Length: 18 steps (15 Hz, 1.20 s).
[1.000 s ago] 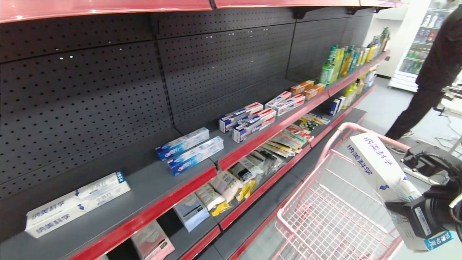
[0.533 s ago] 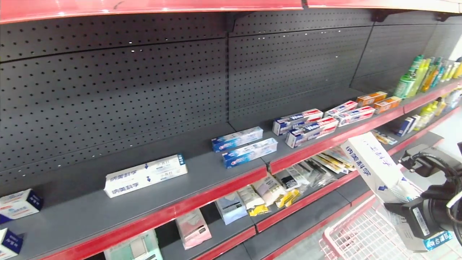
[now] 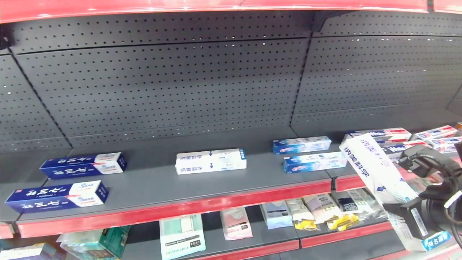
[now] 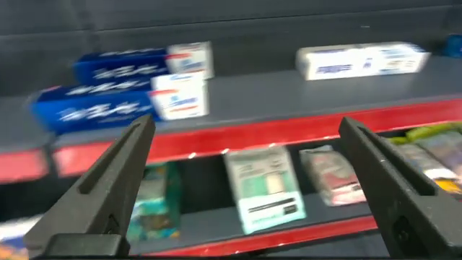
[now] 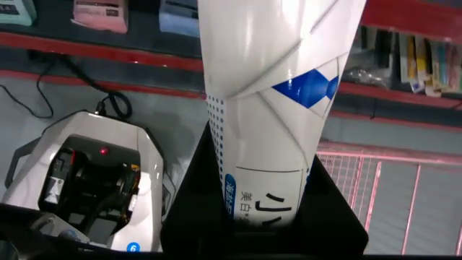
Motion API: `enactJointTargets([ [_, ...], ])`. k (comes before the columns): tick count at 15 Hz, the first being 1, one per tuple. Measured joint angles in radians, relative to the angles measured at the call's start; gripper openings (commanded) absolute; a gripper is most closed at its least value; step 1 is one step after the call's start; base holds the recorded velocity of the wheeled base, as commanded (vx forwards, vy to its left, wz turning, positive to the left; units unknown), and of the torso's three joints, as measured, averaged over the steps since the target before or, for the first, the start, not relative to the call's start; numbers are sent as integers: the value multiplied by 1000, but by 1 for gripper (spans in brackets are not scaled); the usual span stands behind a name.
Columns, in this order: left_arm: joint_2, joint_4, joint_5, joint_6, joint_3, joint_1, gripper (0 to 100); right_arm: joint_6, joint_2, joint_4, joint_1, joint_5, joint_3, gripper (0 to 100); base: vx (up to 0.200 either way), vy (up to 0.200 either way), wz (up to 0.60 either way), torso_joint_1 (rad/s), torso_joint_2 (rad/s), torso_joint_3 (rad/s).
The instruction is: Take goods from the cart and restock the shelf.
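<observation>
My head cam: fwd/down onto shelf (image 3: pixel 173 211), mid-range. L wrist cam faces same shelf closer, past my L fingers (image 4: pixel 108 191); both catch white box (image 3: pixel 211 161). R wrist cam: down along held box (image 5: pixel 274 87).

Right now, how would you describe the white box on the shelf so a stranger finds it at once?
Look at the grey shelf with the red edge, under the pegboard. Near its middle lies a white box, alone. Dark blue boxes lie to its left and light blue boxes to its right.
</observation>
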Motion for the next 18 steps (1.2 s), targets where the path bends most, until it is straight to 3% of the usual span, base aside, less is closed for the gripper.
enactJointTargets([
  [9, 1, 0, -2, 8, 0, 1, 100, 60, -121, -1, -6, -7, 43, 0, 0, 0, 0, 0, 0, 0],
  [10, 2, 0, -10, 14, 0, 0, 100, 79, -154, 0, -6, -4, 61, 0, 0, 0, 0, 0, 0, 0],
  [12, 5, 0, -63, 61, -1, -1, 100, 112, -240, 8, -7, -4, 93, 0, 0, 0, 0, 0, 0, 0],
  [14, 7, -1, -69, 63, -4, -1, 100, 129, -316, 56, -9, -6, 111, 0, 0, 0, 0, 0, 0, 0],
  [16, 25, 3, -62, 41, -34, -1, 100, 129, -362, 80, -30, -4, 99, 0, 0, 0, 0, 0, 0, 0],
  [18, 118, 3, -46, -31, -167, -1, 100, 129, -385, 80, -52, -2, 80, 0, 0, 0, 0, 0, 0, 0],
])
